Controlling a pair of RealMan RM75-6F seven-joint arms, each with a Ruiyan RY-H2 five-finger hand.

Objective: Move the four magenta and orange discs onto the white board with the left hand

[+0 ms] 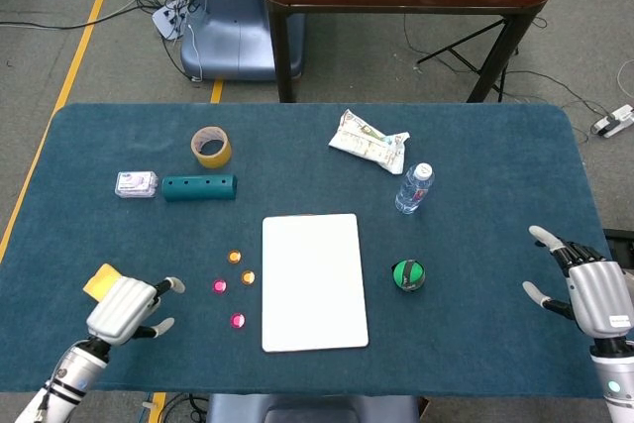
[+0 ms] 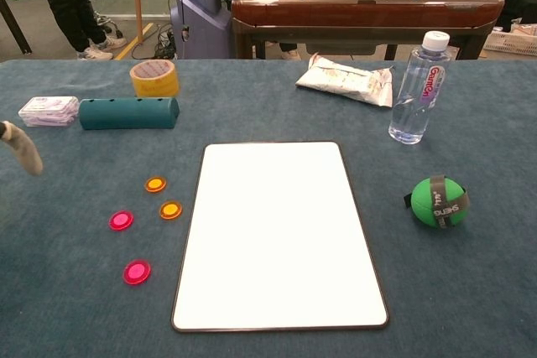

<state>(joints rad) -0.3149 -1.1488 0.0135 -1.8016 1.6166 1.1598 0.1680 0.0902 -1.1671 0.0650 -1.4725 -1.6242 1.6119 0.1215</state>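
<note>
A: Starting with the biggest thing, why is the table (image 1: 495, 165) laid out like this?

B: It is giving the white board (image 1: 314, 281) the middle, lying flat near the front edge, so I judge it is serving as the drop zone. All four discs are sitting on the cloth just to its left, none touching it: an orange disc (image 2: 155, 184) furthest back, a second orange disc (image 2: 170, 210) nearest the board's edge, a magenta disc (image 2: 122, 220) further out, and a second magenta disc (image 2: 137, 272) closest to the front.

A: And the hands?

B: The left hand (image 1: 125, 308) is hovering low at the front left, near the discs, fingers spread and holding nothing. It is partly covering a yellow sponge (image 1: 99, 279) behind it. The right hand (image 1: 592, 294) is waiting at the far right edge, fingers apart, also empty, well away from the work.

A: Is there room to move?

B: Plenty, I think. The cloth between hand and discs is bare. The green ball (image 2: 439, 201) and water bottle (image 2: 414, 90) are standing on the board's other side, and the teal block (image 2: 128, 112), tape roll (image 2: 154, 78), small packet (image 2: 48, 111) and crumpled wrapper (image 2: 346, 80) are sitting further back. The discs are thin and flat, so pinching them off the cloth is looking like the fiddly part.
</note>
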